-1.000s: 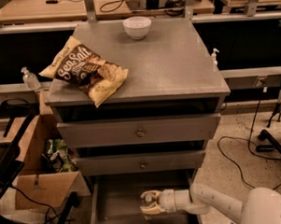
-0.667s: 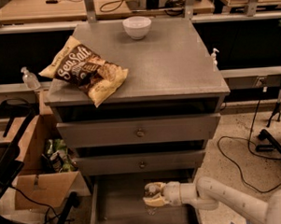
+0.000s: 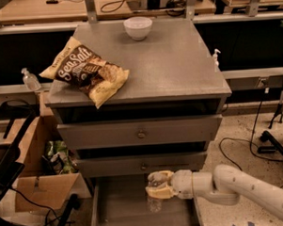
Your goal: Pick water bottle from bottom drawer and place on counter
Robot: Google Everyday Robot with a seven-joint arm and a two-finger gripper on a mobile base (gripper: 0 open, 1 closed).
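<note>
Water bottle (image 3: 154, 204) stands upright between the two yellowish fingers of the gripper (image 3: 151, 185), which are closed narrowly around its upper part. It is over the open bottom drawer (image 3: 122, 214), below the front edge of the counter (image 3: 177, 66). On the counter, a chip bag (image 3: 85, 72) lies at the front-left corner. A white bowl (image 3: 138, 28) sits by the back edge.
</note>
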